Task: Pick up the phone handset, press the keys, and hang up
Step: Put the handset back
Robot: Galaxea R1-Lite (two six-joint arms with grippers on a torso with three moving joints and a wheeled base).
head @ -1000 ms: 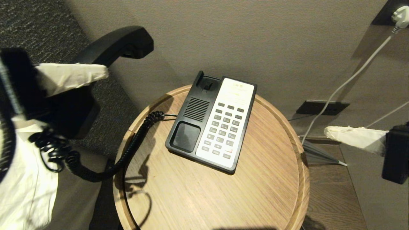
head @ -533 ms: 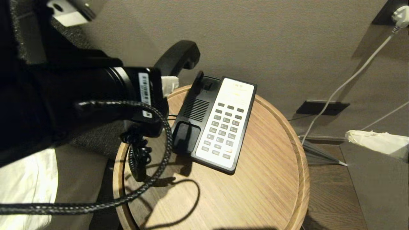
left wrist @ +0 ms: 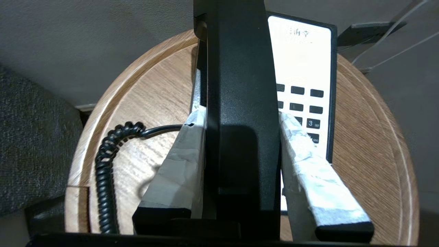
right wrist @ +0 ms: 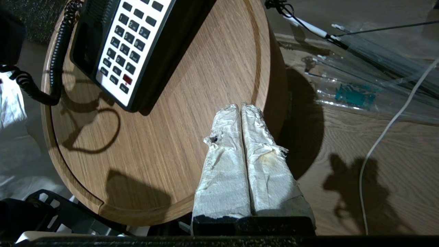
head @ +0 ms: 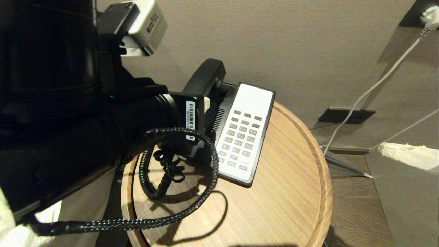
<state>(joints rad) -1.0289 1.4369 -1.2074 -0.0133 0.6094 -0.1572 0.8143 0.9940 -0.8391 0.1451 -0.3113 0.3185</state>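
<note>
You are working over a round wooden tabletop (head: 284, 192) against a plain wall, with a wall cable trailing off to the right. Your left tool (left wrist: 240, 113) is part open, its two taped fingers (left wrist: 178, 164) clamped on either side of the handset (left wrist: 240, 85), gripping it about mid-length. The handset hangs lengthwise over the black cradle side of the base (head: 245, 133), its far end just above the top of the cradle; whether it already touches the base you cannot tell. The coiled cord (head: 161, 175) loops loosely on the wood beside the base. Your right tool (right wrist: 240, 113) is closed and empty, off over the tabletop's right edge. Watch three things: if the handset comes down skewed, it may sit across the keys instead of in the cradle; if you press down off-centre, the light base could slide or tip; and the arm's own braided cable (head: 192, 212), hanging next to the cord, could snag it as you pull away and drag the handset back off.
</note>
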